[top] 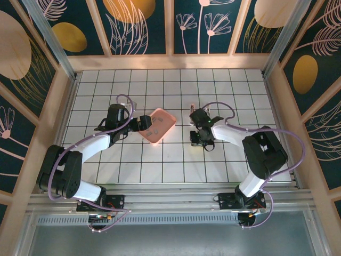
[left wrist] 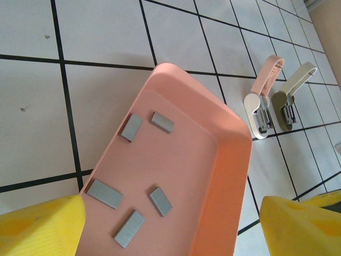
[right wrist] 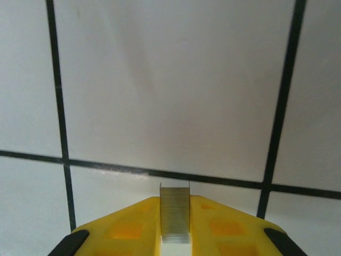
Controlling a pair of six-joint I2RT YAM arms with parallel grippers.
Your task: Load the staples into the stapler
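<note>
Several grey staples (left wrist: pixel 160 201) lie loose in the pink tray (left wrist: pixel 224 176), which sits mid-table (top: pixel 169 118). My left gripper (left wrist: pixel 171 213) hovers over the tray's near end, open, with its yellow fingers (left wrist: pixel 40 224) on either side and nothing between them; from above it sits at the tray's left edge (top: pixel 141 124). A small pink and white stapler (left wrist: pixel 262 104) rests on the table beyond the tray. Right of the tray, my right gripper (top: pixel 198 138) is low over the tiles, shut on one strip of staples (right wrist: pixel 175 205) that sticks out past its yellow fingertips (right wrist: pixel 128 226).
An olive-coloured shape (left wrist: pixel 290 98) like the stapler lies right beside it. The white gridded table (top: pixel 160 170) is walled by a wooden frame (top: pixel 170 61) at the back and sides. Bare tiles lie under my right gripper.
</note>
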